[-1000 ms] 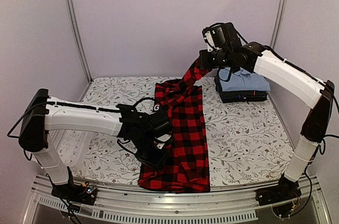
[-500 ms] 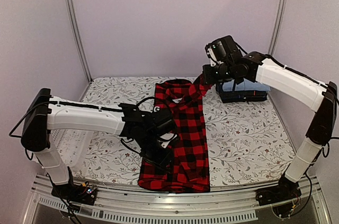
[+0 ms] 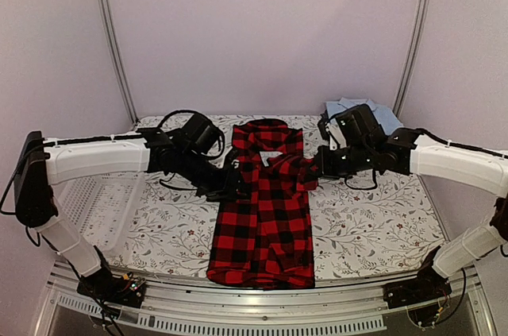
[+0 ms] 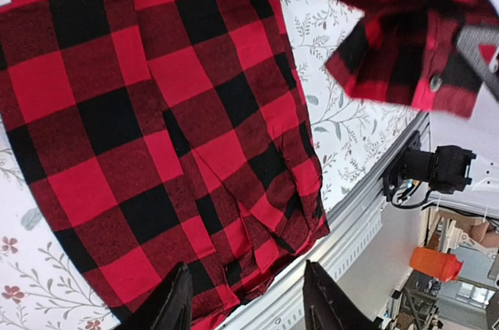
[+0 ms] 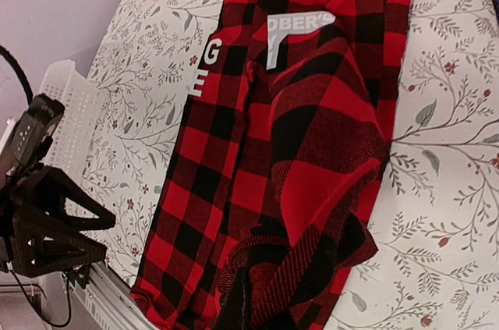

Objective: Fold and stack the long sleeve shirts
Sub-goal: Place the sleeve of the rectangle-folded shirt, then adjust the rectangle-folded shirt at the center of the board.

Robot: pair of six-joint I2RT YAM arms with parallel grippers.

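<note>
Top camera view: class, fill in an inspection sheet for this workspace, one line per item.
Surface: floral-patterned table, lying flat.
Job's things: check shirt lying lengthwise at the centre, collar at the far end; light blue shirt at the far right, mostly hidden behind the right arm.
Clutter: white mesh basket at the left edge.
Grippers: left gripper open above the shirt's left edge; right gripper shut on a sleeve cuff, holding it off the table over the shirt's right side.
Cables: black cable looped over the left arm.
Surroundings: pale walls, metal poles.
</note>
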